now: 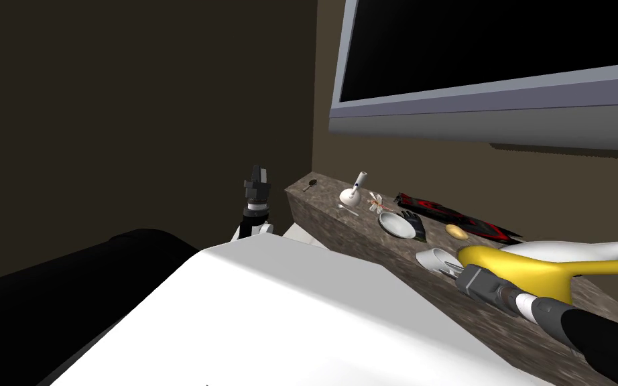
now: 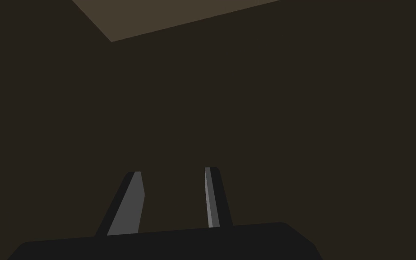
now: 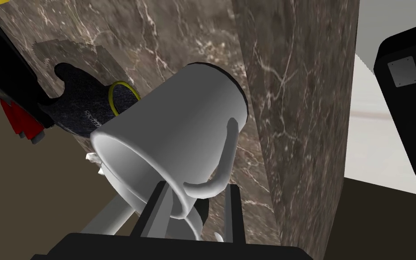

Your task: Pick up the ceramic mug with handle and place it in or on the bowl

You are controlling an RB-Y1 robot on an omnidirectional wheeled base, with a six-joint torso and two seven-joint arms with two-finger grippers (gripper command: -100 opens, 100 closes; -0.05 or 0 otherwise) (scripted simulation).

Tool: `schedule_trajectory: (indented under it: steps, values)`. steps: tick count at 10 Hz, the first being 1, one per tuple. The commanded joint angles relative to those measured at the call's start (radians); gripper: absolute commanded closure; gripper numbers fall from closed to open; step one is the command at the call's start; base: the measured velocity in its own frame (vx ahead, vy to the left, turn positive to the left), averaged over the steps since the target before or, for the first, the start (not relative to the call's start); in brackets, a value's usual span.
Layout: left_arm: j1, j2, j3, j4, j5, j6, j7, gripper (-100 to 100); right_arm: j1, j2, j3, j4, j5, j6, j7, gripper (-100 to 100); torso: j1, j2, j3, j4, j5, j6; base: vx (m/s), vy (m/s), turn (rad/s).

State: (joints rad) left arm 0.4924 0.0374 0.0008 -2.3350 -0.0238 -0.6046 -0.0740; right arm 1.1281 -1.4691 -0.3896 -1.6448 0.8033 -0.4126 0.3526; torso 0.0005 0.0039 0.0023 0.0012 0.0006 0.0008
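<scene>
Dim brown walls (image 1: 133,100), long brown stone shelf (image 1: 331,218) along one, big grey-framed black screen (image 1: 488,53) above.

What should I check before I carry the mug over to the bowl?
1. Grip: not ok. The right gripper has its jaws still open around the mug, at the wall beside its handle.
2. Mug lifted clear of the marble shelf: cannot tell.
3. Bowl empty: ok.
4. Room around the bowl: not ok. A black glove lies close beside it.
5. Left gripper out of the way: ok. It is raised away from the shelf, jaws open.
</scene>
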Motion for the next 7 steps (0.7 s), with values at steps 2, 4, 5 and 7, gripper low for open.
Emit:
schedule_trajectory:
  steps: [2, 4, 5, 7]
  values:
    - [0.0, 0.0, 0.0, 0.0, 0.0, 0.0, 0.0, 0, -0.014, -0.018, -0.049, 0.014, 0.003, -0.027, -0.015, 100, 0.001, 0.001, 0.001, 0.001, 0.001, -0.001, -0.061, 0.021, 0.018]
    - [0.0, 0.0, 0.0, 0.0, 0.0, 0.0, 0.0, 0, -0.013, -0.039, -0.091, 0.031, 0.012, -0.08, -0.037, 100, 0.003, 0.003, 0.002, 0.001, 0.001, -0.001, -0.074, 0.016, 0.054]
    - [0.0, 0.0, 0.0, 0.0, 0.0, 0.0, 0.0, 0, -0.011, -0.046, -0.106, 0.037, 0.016, -0.102, -0.045, 100, 0.003, 0.004, 0.002, 0.001, 0.002, -0.002, -0.071, 0.003, 0.075]
    - [0.0, 0.0, 0.0, 0.0, 0.0, 0.0, 0.0, 0, -0.003, -0.061, -0.138, 0.05, 0.026, -0.149, -0.062, 100, 0.002, 0.002, 0.001, 0.001, 0.002, -0.002, -0.041, -0.005, 0.059]
